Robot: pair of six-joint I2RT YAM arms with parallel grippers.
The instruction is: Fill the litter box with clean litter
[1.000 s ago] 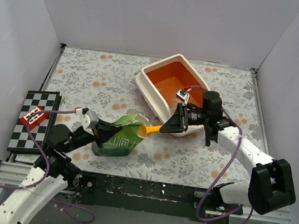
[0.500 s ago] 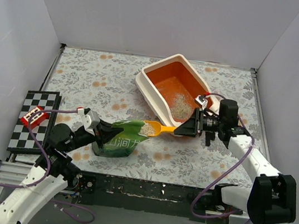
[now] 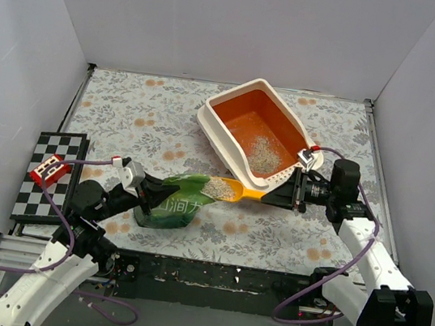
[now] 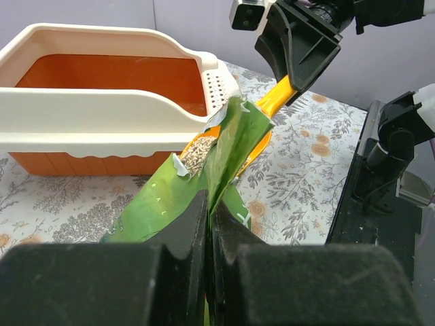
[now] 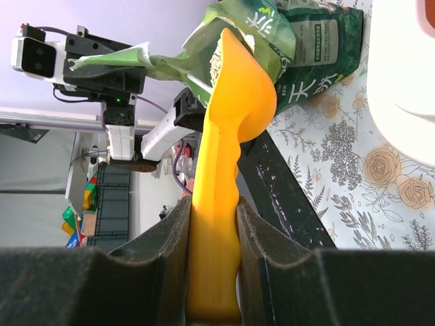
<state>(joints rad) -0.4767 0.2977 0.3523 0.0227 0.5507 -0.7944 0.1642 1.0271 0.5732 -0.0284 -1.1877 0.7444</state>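
Observation:
The litter box, white outside and orange inside, holds a small heap of clean litter. In front of its near wall, my right gripper is shut on the handle of a yellow-orange scoop. The scoop's bowl lies level at the mouth of the green bag, loaded with grey granules. My left gripper is shut on the bag's upper edge, holding the mouth up and open.
A checkerboard with a red block lies at the left edge. Behind the left arm, a black rail runs along the near table edge. White walls close in the back and both sides.
My right gripper has drawn back to the right, pulling the scoop bowl to the bag's mouth with litter in it. The heap in the box, earlier hidden by the arm, now shows. The left arm has not moved.

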